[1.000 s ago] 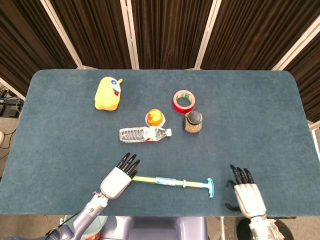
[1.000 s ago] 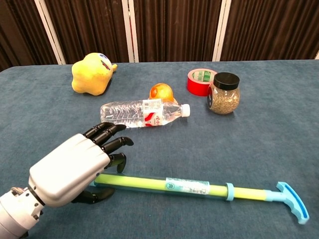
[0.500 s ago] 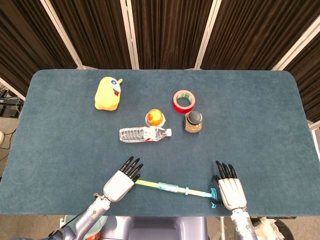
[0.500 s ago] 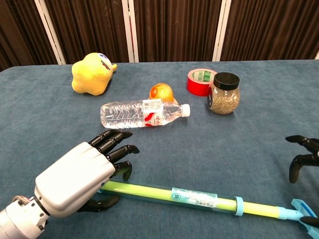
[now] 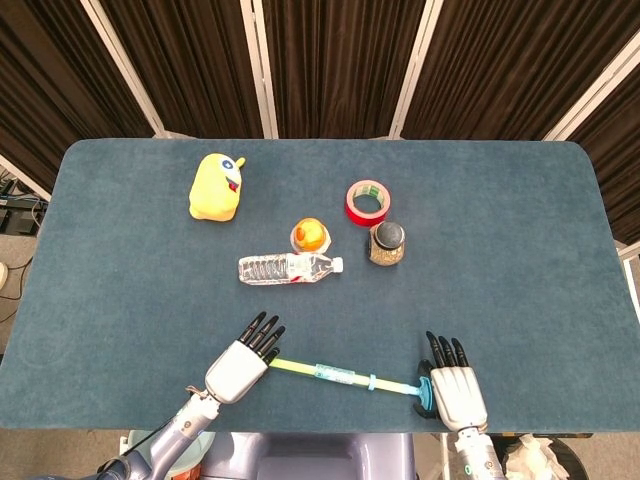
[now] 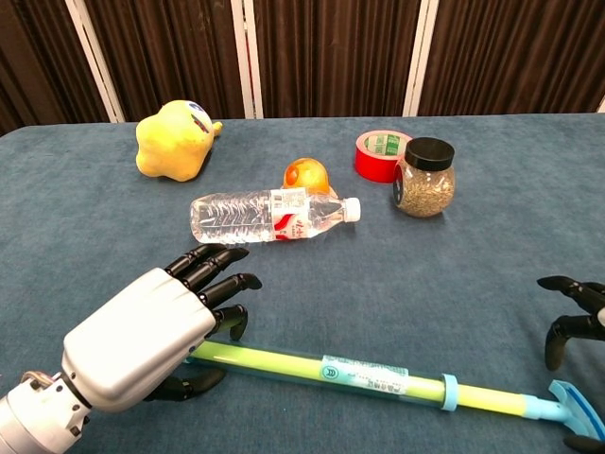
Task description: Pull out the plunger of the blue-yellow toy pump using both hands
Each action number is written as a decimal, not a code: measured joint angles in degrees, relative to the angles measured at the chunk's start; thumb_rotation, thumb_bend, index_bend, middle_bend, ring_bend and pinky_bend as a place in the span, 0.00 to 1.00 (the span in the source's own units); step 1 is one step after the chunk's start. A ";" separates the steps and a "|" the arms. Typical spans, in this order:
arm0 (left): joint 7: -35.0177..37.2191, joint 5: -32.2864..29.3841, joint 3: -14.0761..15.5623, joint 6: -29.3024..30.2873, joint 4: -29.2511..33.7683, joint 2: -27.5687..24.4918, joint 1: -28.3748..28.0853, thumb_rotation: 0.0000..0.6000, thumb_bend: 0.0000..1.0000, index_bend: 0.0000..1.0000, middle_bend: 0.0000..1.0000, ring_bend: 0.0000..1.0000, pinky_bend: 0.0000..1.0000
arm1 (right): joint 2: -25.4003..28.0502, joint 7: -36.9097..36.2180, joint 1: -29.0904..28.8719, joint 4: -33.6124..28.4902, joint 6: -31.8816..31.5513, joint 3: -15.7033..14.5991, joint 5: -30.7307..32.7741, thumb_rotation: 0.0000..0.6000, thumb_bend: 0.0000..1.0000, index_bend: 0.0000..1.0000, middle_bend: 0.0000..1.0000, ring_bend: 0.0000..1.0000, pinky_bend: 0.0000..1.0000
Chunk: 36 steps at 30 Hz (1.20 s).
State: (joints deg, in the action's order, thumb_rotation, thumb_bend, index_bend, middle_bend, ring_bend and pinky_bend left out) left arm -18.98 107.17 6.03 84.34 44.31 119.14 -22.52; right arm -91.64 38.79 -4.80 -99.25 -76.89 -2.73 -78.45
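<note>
Starting at the left, we have our left hand (image 6: 142, 340) draped over the yellow end of the toy pump (image 6: 378, 376), fingers (image 6: 219, 280) spread and curled above the barrel with the thumb tucked under the near side. We judge this is to pin the tube so it cannot slide when the other end is pulled; whether the hand truly clamps it we cannot tell. The pump lies flat on the table (image 5: 120, 260) near the front edge, well apart from the water bottle (image 5: 288, 267), orange ball (image 5: 311, 235), yellow plush toy (image 5: 216, 186), red tape roll (image 5: 366, 202) and jar (image 5: 387, 243) behind it. At the right, the blue T-handle (image 6: 572, 405) sits just under our right hand (image 5: 455, 388), fingers apart and arched over it, not visibly closed.

Against half a second ago, our right hand has crept nearer the handle, and the pump has barely shifted.
</note>
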 measured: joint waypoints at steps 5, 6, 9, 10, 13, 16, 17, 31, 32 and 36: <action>-0.02 -0.03 0.35 -0.01 -0.38 0.21 -0.04 1.00 0.61 0.72 0.19 0.04 0.10 | -0.08 -2.28 -0.16 1.51 0.79 0.51 1.17 1.00 0.20 0.45 0.01 0.00 0.00; -0.07 -0.06 0.41 0.00 -0.56 0.29 -0.04 1.00 0.61 0.72 0.19 0.04 0.10 | -0.06 -2.78 -0.19 1.73 0.93 0.58 1.29 1.00 0.21 0.45 0.02 0.00 0.00; 0.10 -0.20 0.60 -0.01 -0.97 0.45 0.03 1.00 0.61 0.72 0.19 0.04 0.10 | 0.06 -4.61 -0.18 2.40 1.08 0.57 1.19 1.00 0.21 0.47 0.03 0.00 0.00; 0.13 -0.23 0.64 0.03 -1.11 0.48 0.05 1.00 0.61 0.72 0.19 0.04 0.10 | 0.13 -5.78 -0.07 2.70 1.02 0.50 1.05 1.00 0.22 0.47 0.03 0.00 0.00; 0.26 -0.36 0.75 0.26 -1.56 0.58 0.14 1.00 0.61 0.72 0.19 0.04 0.10 | 0.31 -8.36 0.28 3.24 0.81 0.33 0.84 1.00 0.22 0.48 0.03 0.00 0.00; 0.39 -0.45 0.87 0.45 -1.90 0.62 0.21 1.00 0.61 0.72 0.19 0.04 0.10 | 0.70 -11.44 0.79 4.03 0.42 0.01 0.41 1.00 0.22 0.49 0.04 0.00 0.00; 0.41 -0.46 0.93 0.50 -1.98 0.64 0.24 1.00 0.61 0.72 0.19 0.04 0.10 | 0.83 -12.26 0.96 4.29 0.27 -0.08 0.25 1.00 0.23 0.49 0.04 0.00 0.00; 1.52 -1.06 1.87 0.31 -5.13 1.54 0.85 1.00 0.61 0.73 0.19 0.04 0.10 | 2.46 -26.82 3.23 8.59 -0.36 -1.84 -1.67 1.00 0.29 0.52 0.07 0.00 0.00; 1.61 -1.05 1.94 0.35 -5.32 1.65 0.87 1.00 0.61 0.73 0.19 0.04 0.10 | 2.56 -27.63 3.22 8.83 -0.08 -1.94 -1.75 1.00 0.29 0.52 0.07 0.00 0.00; 1.86 -1.14 2.09 0.71 -6.30 1.94 1.05 1.00 0.61 0.73 0.19 0.04 0.10 | 2.77 -31.47 3.20 10.48 1.22 -2.25 -1.88 1.00 0.30 0.52 0.07 0.00 0.00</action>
State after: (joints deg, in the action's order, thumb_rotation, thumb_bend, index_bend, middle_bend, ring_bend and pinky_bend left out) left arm -17.12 106.03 8.11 85.05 38.00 121.08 -21.47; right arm -88.86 7.33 -1.60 -88.77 -75.68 -4.98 -80.33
